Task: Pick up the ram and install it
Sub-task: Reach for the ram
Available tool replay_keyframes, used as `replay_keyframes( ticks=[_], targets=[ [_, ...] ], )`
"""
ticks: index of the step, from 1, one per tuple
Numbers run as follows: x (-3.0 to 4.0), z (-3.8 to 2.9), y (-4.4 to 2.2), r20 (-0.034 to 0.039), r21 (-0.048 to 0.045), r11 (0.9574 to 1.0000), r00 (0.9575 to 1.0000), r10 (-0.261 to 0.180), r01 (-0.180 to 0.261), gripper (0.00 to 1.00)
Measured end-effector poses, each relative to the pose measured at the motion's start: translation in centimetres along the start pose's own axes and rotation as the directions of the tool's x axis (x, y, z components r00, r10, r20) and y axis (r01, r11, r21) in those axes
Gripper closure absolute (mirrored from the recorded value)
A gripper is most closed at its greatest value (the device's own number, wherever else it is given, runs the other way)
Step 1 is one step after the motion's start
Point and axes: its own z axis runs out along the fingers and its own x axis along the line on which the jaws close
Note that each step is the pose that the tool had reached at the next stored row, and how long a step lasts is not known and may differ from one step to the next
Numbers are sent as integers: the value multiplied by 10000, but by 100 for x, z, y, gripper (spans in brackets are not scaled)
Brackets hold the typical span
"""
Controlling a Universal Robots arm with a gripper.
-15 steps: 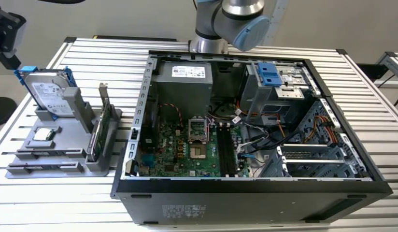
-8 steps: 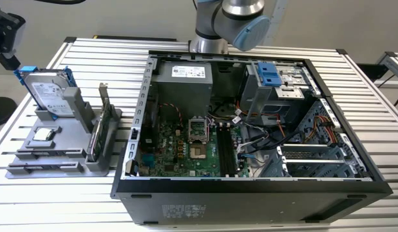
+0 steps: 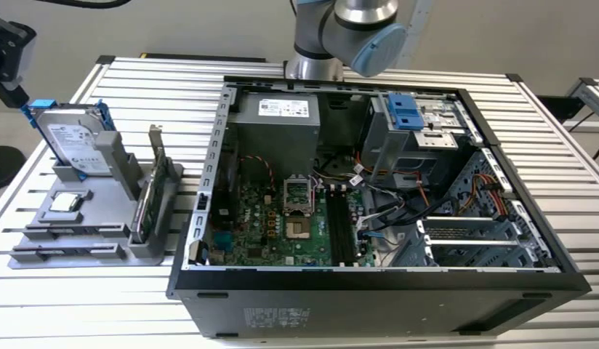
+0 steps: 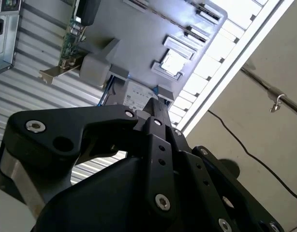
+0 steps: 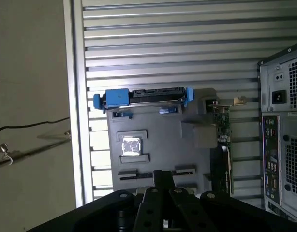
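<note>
Gripper (image 5: 163,175) hangs over the near end of the grey holder (image 3: 139,251), apart from it. In both wrist views the fingers look pressed together, and I see nothing between them.

The ram (image 5: 131,172), as best I can judge, is the dark strip standing on edge in a holder slot. It sits just beside the square chip (image 5: 130,146), in line with the fingertips in the first wrist view. Standing it on edge makes sense, since the flat faces stay open to a pinch from above.

Hard drive (image 3: 76,142) stands at the holder's far end. Green card (image 3: 149,196) runs along the side toward the computer case (image 3: 377,280).

The case lies open side up, to the exterior view's right of the holder. The board's long black memory slots (image 3: 340,225) face upward, reachable from above. I cannot tell whether any is filled.

Surface: ribbed aluminium table (image 3: 134,80), level. Beyond its edge is beige floor (image 5: 32,72) with a thin cable (image 5: 27,126).
</note>
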Motion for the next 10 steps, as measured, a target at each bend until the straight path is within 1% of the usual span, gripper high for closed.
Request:
replay_keyframes(
  ticks=[10],
  targets=[
    [-9,-5,-125,-16,1,10000,10000,1,-1,100]
  ],
)
